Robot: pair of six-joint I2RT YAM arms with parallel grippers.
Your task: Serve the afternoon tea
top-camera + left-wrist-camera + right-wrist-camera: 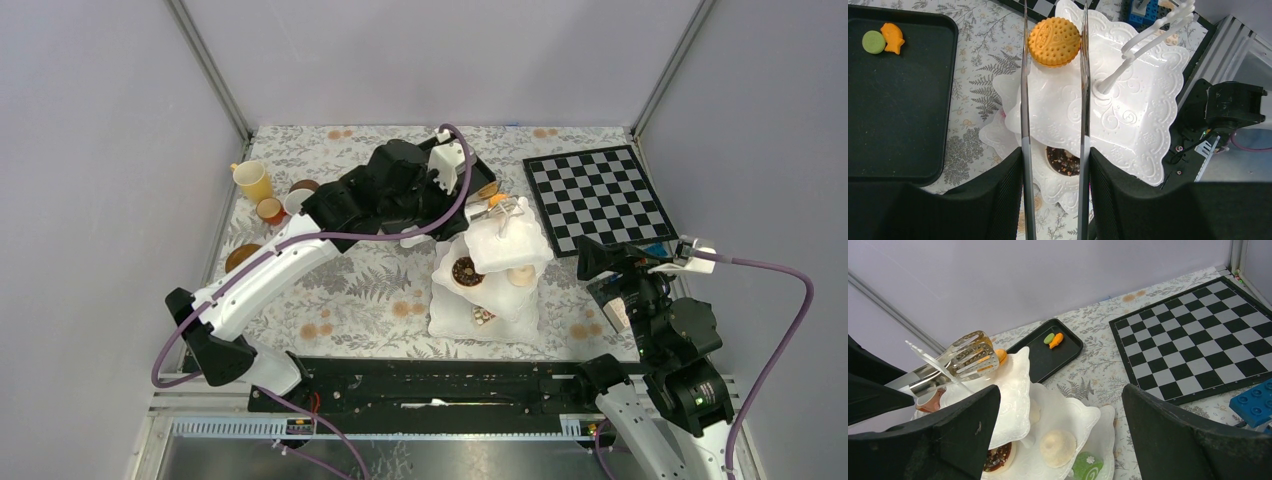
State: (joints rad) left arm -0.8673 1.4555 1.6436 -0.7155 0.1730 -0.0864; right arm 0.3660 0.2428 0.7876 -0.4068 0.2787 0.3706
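Observation:
My left gripper [1055, 165] is shut on the silver tongs [1024, 100]. The tongs' ends hold a round orange cookie [1054, 42] over the far edge of the top tier of the white three-tier stand [1128, 115]. I cannot tell if the cookie touches the tier. A chocolate doughnut [1063, 161] lies on the middle tier, with a cream cake [1058, 447] beside it and a green roll [1087, 465] below. My right gripper [1060, 390] is open and empty, just right of the stand [490, 290].
The black tray [898, 100] left of the stand holds a green macaron [873, 41] and an orange fish cake [893, 37]. A yellow cup [253, 181], small cups [269, 209] and a saucer [242, 257] stand at far left. A chessboard [598, 195] lies at back right.

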